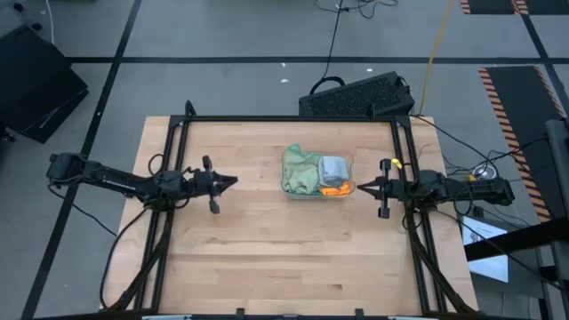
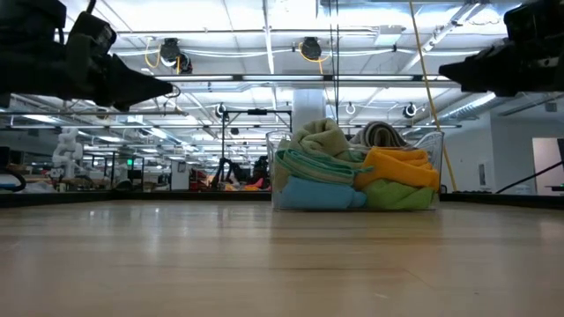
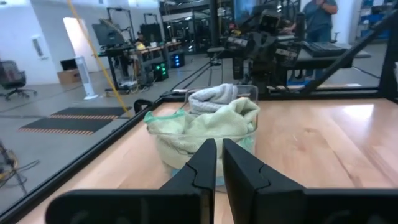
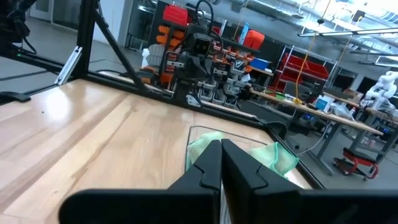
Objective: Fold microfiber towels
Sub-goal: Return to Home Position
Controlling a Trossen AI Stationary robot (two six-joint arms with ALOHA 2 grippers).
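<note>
The wooden table (image 1: 267, 258) fills most of the high view, framed by black rails. Towards its far middle sits the clear plastic tray (image 2: 438, 150), heaped with folded microfiber towels (image 2: 352, 167). A pale sage green towel (image 1: 300, 171) lies on the tray's left side, a light grey towel (image 1: 332, 166) on top, and an orange towel (image 1: 336, 188) at the near right. The low view also shows a bright blue towel (image 2: 317, 194) and a bright green towel (image 2: 397, 195) at the bottom. The left gripper (image 1: 233, 181) hangs above the table left of the tray, apart from it, its fingers together on nothing. The right gripper (image 1: 357, 187) hovers just right of the tray, its fingers likewise together and empty.
</note>
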